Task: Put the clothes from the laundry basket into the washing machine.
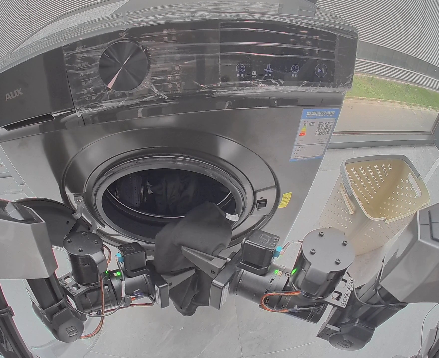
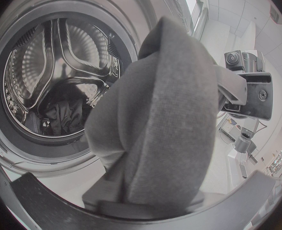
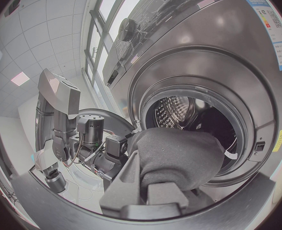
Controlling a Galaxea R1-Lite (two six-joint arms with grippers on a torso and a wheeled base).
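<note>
- The left hand (image 2: pixel 149 197) is clamped on a dark garment (image 1: pixel 199 234). The bunched cloth fills the gap between its fingers (image 2: pixel 99 194) and rises in a tall fold above them.
- The right hand (image 3: pixel 147 184) faces the left one across the same garment and is closed on its other side. One finger (image 1: pixel 199 257) lies across the front of the cloth.
- The garment hangs between the two hands — its upper part leans over the lower rim of the washing machine (image 1: pixel 179 120) opening just ahead of them, and its lower part droops beneath them towards the floor (image 1: pixel 259 334).
- A small white tag (image 1: pixel 232 217) sticks out of the garment on the far side from the left hand, near the rim.
- Beyond both hands lies the drum (image 2: pixel 67 58), with a heap of dark clothes (image 2: pixel 62 115) already at its bottom.
- The round door (image 3: pixel 107 117) stands swung open behind the left hand, on the side away from the right one.
- The laundry basket (image 1: pixel 379 195) — pale, perforated, tilted — stands on the floor well apart from the right hand, on its outer side, beside the machine.
</note>
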